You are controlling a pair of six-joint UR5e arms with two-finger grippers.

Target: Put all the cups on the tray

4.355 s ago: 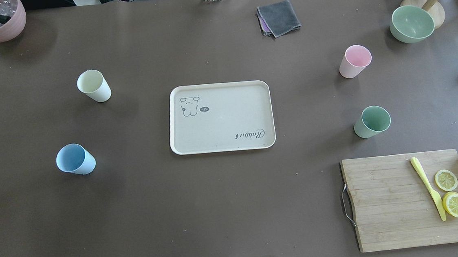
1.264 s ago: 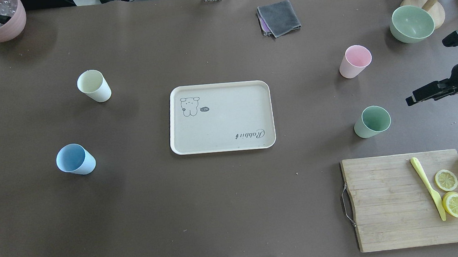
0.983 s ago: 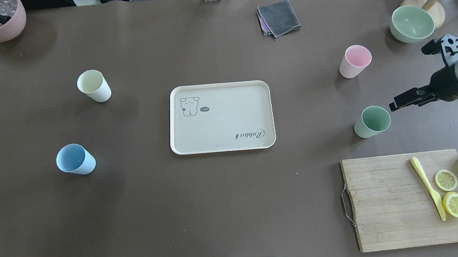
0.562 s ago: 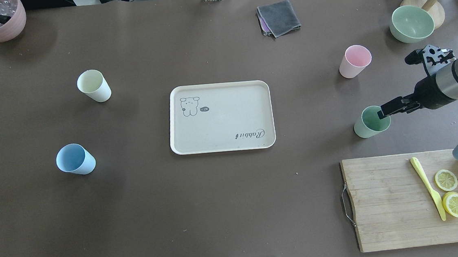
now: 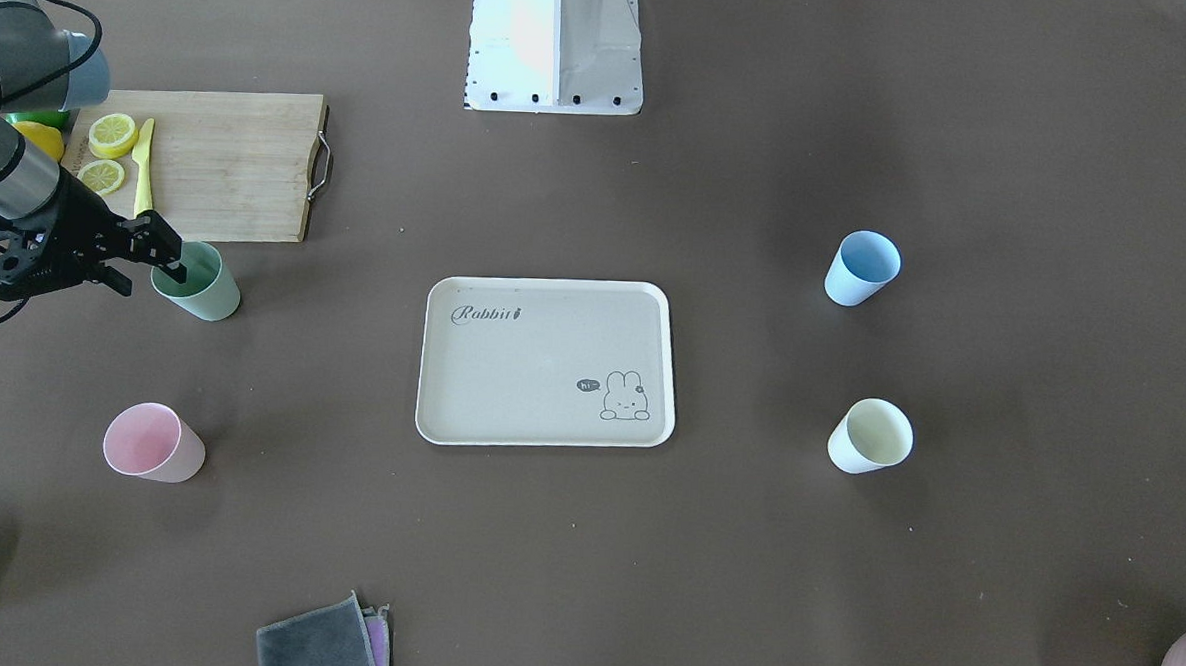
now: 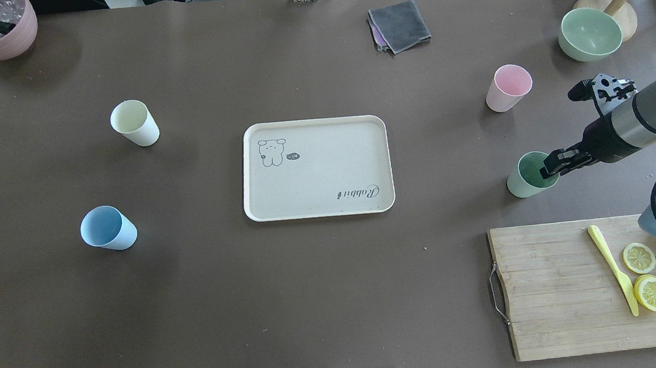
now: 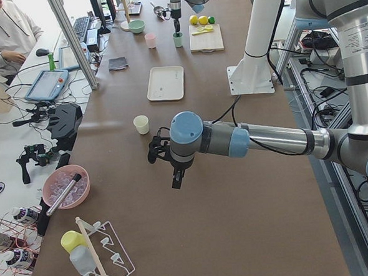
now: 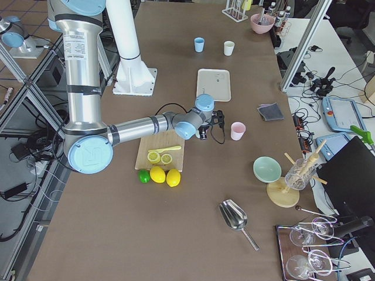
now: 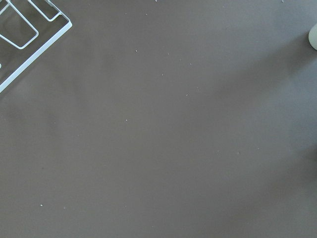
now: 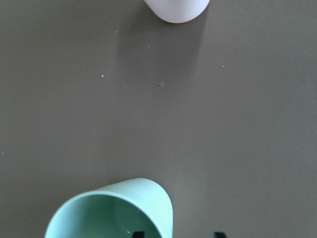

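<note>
The pale green matte tapered cup (image 6: 520,185) stands upright near the right edge of the tabletop, well apart from the flat beige rectangular tray (image 6: 326,166) in the middle. The right gripper (image 5: 152,279) is spread apart over the rim, one finger inside the wall and one outside it. You cannot tell if a pad touches. I judge this cup to be light, stiff and thin-walled, with a smooth skin, so a sideways push may tip or slide it. You should take the wall just under the rim and close gently. In the right wrist view the lower part of the cup is cut off, and only the very ends of the fingers show. The left gripper (image 7: 176,179) shows only in the side view, so I cannot tell its state.
</note>
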